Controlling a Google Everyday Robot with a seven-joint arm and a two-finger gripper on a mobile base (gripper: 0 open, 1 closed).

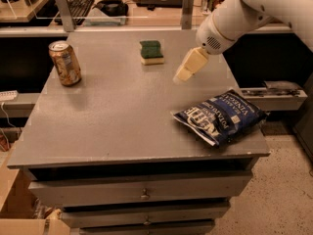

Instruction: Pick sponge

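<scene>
The sponge (151, 52), a small block with a dark green top and pale yellow base, lies on the far middle of the grey table (112, 116). My gripper (184, 74), cream-coloured on a white arm that comes in from the upper right, hangs above the table just right of and nearer than the sponge. It does not touch the sponge.
A copper-coloured soda can (65, 62) stands at the far left of the table. A dark blue chip bag (220, 116) lies at the near right edge. Drawers (143, 194) sit below the tabletop. A desk with a keyboard (80, 4) stands behind.
</scene>
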